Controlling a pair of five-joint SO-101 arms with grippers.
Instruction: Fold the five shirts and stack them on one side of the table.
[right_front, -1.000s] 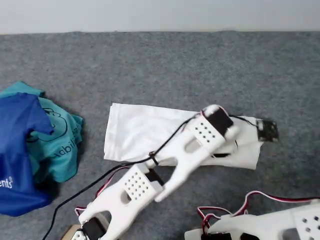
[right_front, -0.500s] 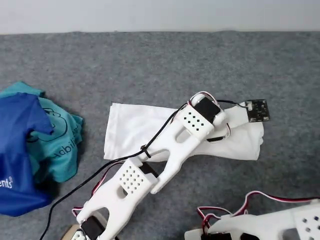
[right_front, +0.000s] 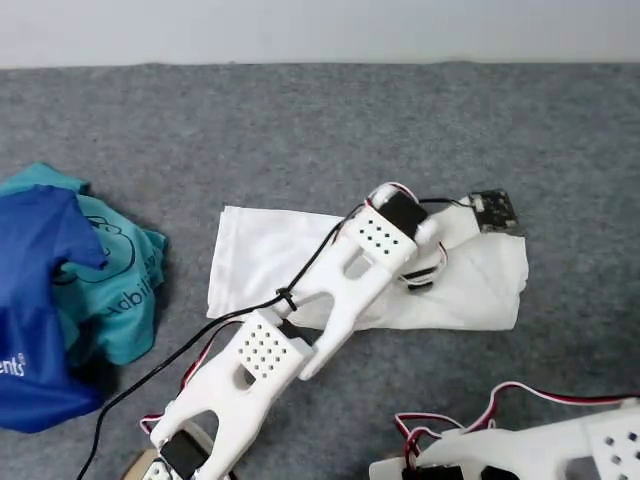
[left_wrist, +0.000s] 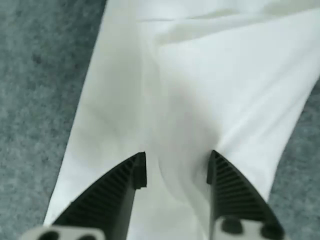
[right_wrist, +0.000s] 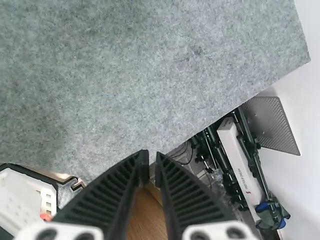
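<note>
A white shirt (right_front: 270, 260) lies folded into a long band across the middle of the grey table. My left gripper (right_front: 425, 275) is over its right end. In the left wrist view the fingertips (left_wrist: 137, 170) stand on either side of a raised ridge of the white shirt (left_wrist: 210, 75), not gripping the cloth, and that end lies nearly flat beneath the left gripper (left_wrist: 176, 167). A blue shirt (right_front: 35, 300) lies crumpled on a teal shirt (right_front: 125, 270) at the left edge. My right gripper (right_wrist: 150, 160) is shut on nothing, over the table's edge; its arm (right_front: 540, 450) rests at the front right.
The grey felt table (right_front: 330, 130) stretches bare behind the white shirt. Black and red cables (right_front: 200, 355) trail along the left arm. Past the table edge in the right wrist view are a wooden floor (right_wrist: 145, 215) and a metal stand (right_wrist: 235, 150).
My left gripper has moved back and to the left, leaving the white shirt's right end about where it was. That end now lies nearly flat. The right arm has stayed still.
</note>
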